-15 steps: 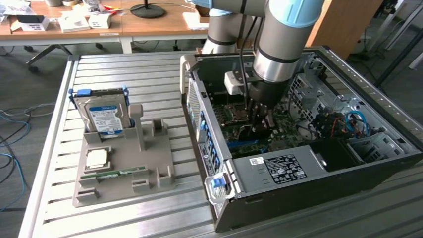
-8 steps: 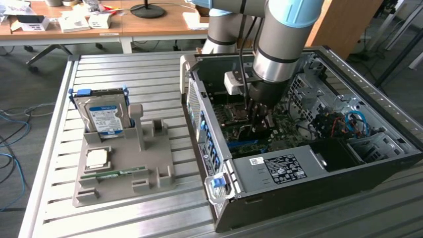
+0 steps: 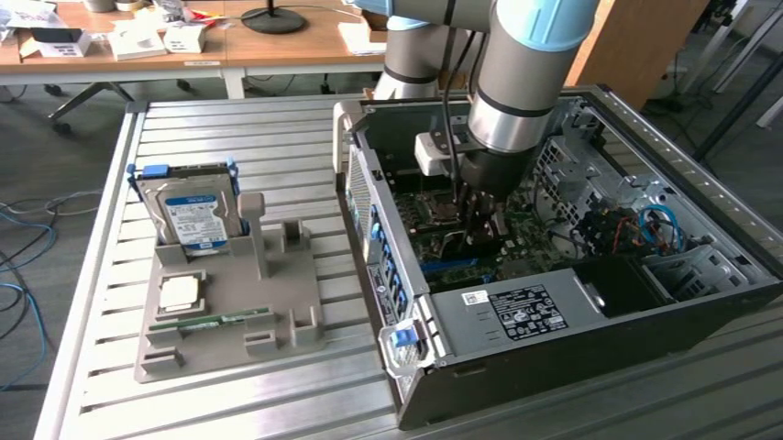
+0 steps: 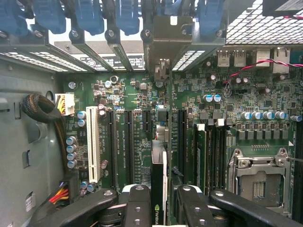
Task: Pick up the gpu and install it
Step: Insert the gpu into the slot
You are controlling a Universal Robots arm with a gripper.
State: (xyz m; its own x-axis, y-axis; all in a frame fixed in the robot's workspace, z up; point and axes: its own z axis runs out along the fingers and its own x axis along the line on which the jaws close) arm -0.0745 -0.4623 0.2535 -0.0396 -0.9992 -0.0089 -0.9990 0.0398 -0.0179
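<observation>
My gripper (image 3: 478, 220) reaches down into the open computer case (image 3: 685, 302), over the green motherboard (image 3: 428, 246). It is open around the gpu (image 3: 468, 236), a thin dark card. In the wrist view the gripper (image 4: 158, 201) has a black finger (image 4: 137, 203) on each side of the gpu (image 4: 158, 172), which is seen edge-on. The card stands upright over the long expansion slots (image 4: 129, 142). Its pale metal end bracket (image 4: 162, 45) lies against the row of rear slot openings. Whether the card's edge sits in a slot I cannot tell.
On the slatted table, on the exterior view's left, a grey holder (image 3: 288, 316) carries a silver hard drive (image 3: 190, 215), a small square chip (image 3: 181, 293) and a green memory stick (image 3: 226, 320). Blue latches (image 4: 128, 14), a cable bundle (image 4: 45, 111) and the processor socket (image 4: 258, 179) surround the slots.
</observation>
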